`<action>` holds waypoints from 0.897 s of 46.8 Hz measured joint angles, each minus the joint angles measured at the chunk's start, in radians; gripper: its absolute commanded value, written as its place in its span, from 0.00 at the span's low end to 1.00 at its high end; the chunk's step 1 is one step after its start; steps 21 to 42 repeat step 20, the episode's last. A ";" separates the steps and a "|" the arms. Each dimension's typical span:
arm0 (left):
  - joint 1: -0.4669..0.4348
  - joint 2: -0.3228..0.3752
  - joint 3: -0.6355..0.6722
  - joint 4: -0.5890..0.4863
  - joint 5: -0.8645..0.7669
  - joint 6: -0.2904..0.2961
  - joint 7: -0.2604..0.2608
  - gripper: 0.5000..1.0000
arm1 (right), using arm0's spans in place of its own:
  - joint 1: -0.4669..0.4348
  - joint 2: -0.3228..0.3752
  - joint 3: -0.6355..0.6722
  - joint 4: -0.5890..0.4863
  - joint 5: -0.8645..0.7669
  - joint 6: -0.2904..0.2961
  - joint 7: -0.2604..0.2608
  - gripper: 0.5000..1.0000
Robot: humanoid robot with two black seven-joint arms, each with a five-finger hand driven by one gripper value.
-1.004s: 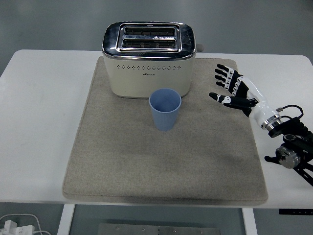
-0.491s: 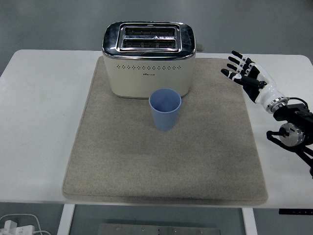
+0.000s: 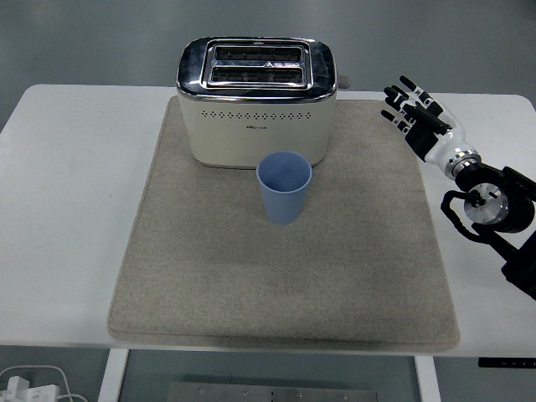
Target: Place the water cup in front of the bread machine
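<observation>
Blue water cup (image 3: 284,186) upright on grey mat (image 3: 209,276), just in front of bread machine (image 3: 257,99), slightly right of its centre, close to front wall; can't tell if touching. Mouth up, nothing holding it. Judgement: placement looks done, cup where task wants it. Right hand (image 3: 413,110) well right of bread machine, near mat's far right corner, fingers spread, gripping nothing, clear of cup so no knock risk. Left arm not visible. White table (image 3: 67,184) under mat.
</observation>
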 measured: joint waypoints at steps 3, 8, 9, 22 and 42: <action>0.000 0.000 0.000 0.000 0.000 0.000 0.000 1.00 | -0.002 0.000 0.007 0.000 0.000 -0.001 0.003 0.86; 0.001 0.000 0.000 0.000 0.000 0.000 0.000 1.00 | -0.002 0.000 0.008 -0.001 0.000 0.001 0.004 0.86; 0.001 0.000 0.000 0.000 0.000 0.000 -0.001 1.00 | -0.002 0.000 0.008 -0.001 0.000 0.001 0.004 0.86; 0.001 0.000 0.001 0.000 0.000 0.000 -0.001 1.00 | -0.005 0.000 0.007 -0.008 -0.001 0.004 0.004 0.86; 0.001 0.000 0.001 0.000 0.000 0.000 -0.001 1.00 | -0.005 0.000 0.007 -0.008 -0.001 0.004 0.004 0.86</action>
